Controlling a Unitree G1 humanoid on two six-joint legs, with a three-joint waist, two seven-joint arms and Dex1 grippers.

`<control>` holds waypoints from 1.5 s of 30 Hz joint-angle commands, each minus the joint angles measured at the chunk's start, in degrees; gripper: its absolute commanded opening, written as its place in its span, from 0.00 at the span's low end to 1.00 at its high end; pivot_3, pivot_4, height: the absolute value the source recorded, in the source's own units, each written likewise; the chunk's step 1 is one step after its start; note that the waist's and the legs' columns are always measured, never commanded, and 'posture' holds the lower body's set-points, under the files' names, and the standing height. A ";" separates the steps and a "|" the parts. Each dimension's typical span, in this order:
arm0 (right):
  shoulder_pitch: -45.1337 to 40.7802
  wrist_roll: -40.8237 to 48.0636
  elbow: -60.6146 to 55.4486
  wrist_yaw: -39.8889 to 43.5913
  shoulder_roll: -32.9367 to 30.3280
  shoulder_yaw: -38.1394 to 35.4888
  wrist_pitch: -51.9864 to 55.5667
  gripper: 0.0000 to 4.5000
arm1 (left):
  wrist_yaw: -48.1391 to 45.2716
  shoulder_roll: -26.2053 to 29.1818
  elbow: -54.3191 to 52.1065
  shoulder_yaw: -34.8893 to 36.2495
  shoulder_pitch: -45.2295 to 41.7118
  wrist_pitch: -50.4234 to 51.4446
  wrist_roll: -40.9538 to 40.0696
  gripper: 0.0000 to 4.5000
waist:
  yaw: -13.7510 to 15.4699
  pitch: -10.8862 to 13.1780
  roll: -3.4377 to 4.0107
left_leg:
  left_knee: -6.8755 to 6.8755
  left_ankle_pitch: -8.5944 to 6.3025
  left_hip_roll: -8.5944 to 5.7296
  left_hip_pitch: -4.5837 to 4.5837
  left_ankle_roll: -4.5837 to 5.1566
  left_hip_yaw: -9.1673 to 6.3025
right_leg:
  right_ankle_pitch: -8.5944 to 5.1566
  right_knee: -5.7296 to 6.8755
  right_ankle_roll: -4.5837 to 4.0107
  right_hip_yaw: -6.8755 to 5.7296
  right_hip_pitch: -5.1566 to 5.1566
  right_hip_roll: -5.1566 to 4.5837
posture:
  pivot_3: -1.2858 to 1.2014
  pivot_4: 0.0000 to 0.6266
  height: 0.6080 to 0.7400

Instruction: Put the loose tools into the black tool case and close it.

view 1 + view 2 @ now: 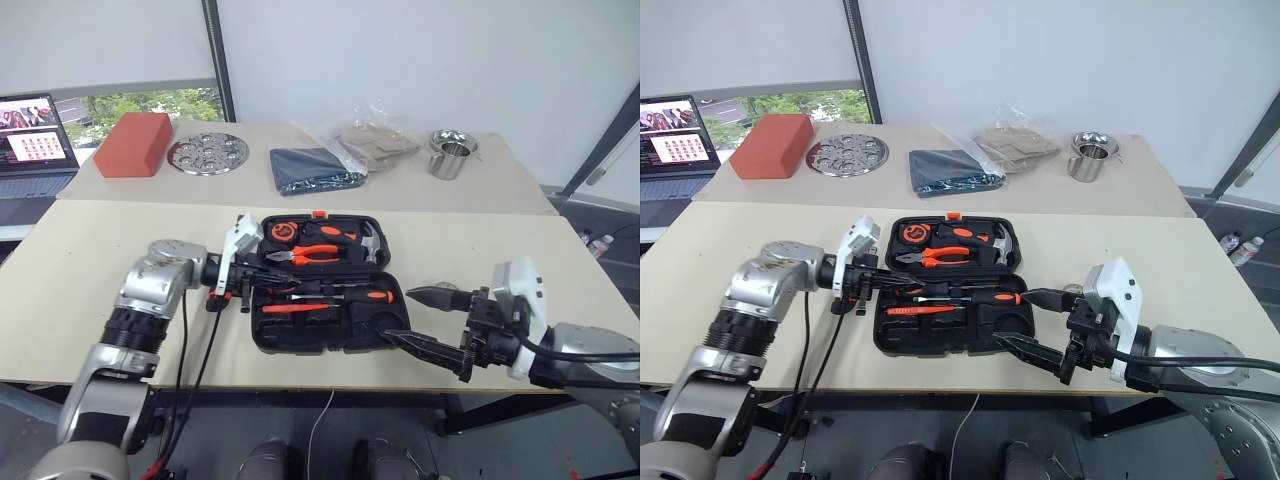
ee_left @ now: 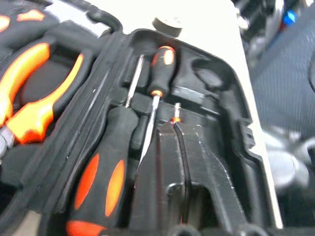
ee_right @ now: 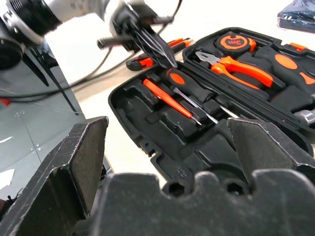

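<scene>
The black tool case [image 1: 322,300] lies open on the near table, between the grippers. The left gripper [image 1: 262,283], fingers together and empty, reaches over its left edge; the right gripper [image 1: 420,318], fingers wide apart, hovers at its right corner. Two orange-and-black screwdrivers [image 1: 340,293] and a thin orange tester screwdriver [image 1: 292,308] lie in its front recesses.

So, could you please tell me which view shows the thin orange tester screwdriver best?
The right wrist view: the tester screwdriver lies unobstructed in its recess of the black tool case. Both eye views show it as a small orange line, and in the left wrist view I cannot make it out with certainty.
</scene>
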 commanded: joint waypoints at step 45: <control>-18.44 -13.94 12.38 14.86 2.71 15.81 -8.11 1.00 | 44.24 12.74 -37.38 29.91 22.60 41.13 -12.53 0.99 | 1.69 -0.31 0.53 | -0.56 -0.53 -0.05 0.98 -1.15 -0.33 | -0.32 -0.27 0.27 -0.17 0.89 -0.19 | 0.52 0.24 0.95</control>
